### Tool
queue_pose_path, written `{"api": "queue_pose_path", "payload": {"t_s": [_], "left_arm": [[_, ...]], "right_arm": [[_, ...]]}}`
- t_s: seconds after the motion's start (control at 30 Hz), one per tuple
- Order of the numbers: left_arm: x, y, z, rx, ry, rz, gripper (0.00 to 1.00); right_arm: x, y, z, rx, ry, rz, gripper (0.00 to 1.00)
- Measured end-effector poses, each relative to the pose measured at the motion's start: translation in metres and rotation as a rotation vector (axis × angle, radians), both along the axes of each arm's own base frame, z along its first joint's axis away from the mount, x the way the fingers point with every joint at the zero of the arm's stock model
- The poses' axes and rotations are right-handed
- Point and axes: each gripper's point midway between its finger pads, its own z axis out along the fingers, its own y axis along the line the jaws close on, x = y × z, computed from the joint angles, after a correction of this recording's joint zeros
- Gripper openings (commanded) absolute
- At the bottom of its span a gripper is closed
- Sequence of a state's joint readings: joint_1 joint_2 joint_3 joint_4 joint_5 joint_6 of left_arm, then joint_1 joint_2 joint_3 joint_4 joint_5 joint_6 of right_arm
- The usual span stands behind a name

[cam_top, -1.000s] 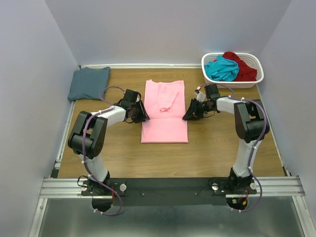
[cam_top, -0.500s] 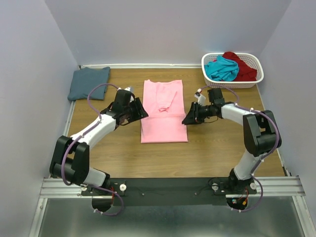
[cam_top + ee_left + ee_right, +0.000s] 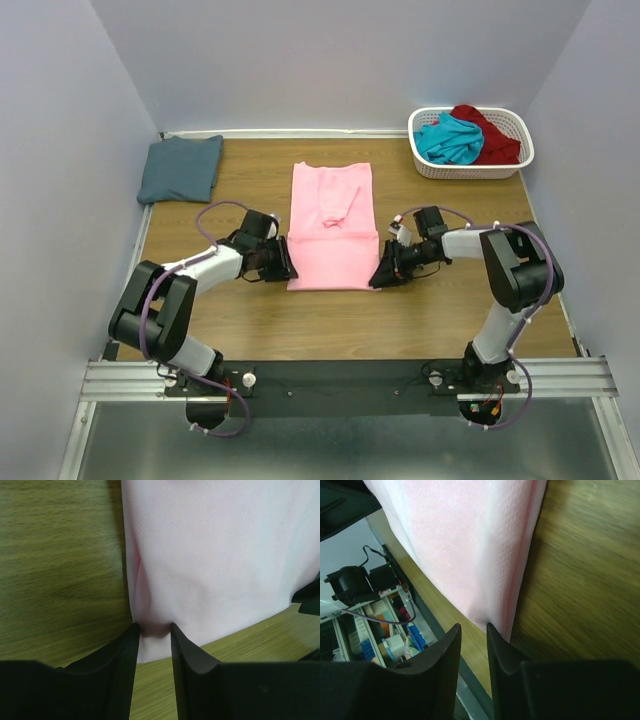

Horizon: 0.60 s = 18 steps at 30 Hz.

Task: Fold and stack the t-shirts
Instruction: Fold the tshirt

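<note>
Both grippers at the pink tee's near corners

The left gripper (image 3: 152,630) had its fingers parted at the near-left corner of the light pink t-shirt (image 3: 332,225), which lay flat mid-table; the right gripper (image 3: 473,630) sat at the near-right corner, fingers slightly parted, grip unclear.

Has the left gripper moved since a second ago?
Yes. The left gripper came toward the arm bases, from beside the middle of the pink t-shirt to its near-left corner.

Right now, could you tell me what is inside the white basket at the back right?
The white basket holds a teal t-shirt and a dark red t-shirt, both crumpled. Anything underneath them is covered.
</note>
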State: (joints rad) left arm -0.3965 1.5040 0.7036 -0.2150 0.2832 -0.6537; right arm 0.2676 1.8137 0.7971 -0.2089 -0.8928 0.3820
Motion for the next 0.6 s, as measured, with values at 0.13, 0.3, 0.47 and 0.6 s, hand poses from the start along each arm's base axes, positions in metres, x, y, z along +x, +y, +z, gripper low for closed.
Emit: {"api": "queue_pose_path", "payload": {"t_s": [0.13, 0.3, 0.47, 0.6], "left_arm": [[-0.003, 0.006, 0.001, 0.005, -0.006, 0.013, 0.47], [-0.014, 0.02, 0.013, 0.054, -0.02, 0.052, 0.67], [-0.015, 0.017, 0.058, 0.051, -0.156, 0.072, 0.76], [-0.021, 0.013, 0.058, 0.115, -0.155, 0.057, 0.78]], "right_arm": [[-0.002, -0.005, 0.001, -0.015, -0.004, -0.022, 0.36], [-0.001, -0.014, 0.013, -0.072, -0.066, -0.062, 0.53], [0.01, -0.015, 0.04, -0.151, -0.206, -0.089, 0.55], [0.018, -0.008, 0.054, -0.259, -0.293, -0.112, 0.57]]}}
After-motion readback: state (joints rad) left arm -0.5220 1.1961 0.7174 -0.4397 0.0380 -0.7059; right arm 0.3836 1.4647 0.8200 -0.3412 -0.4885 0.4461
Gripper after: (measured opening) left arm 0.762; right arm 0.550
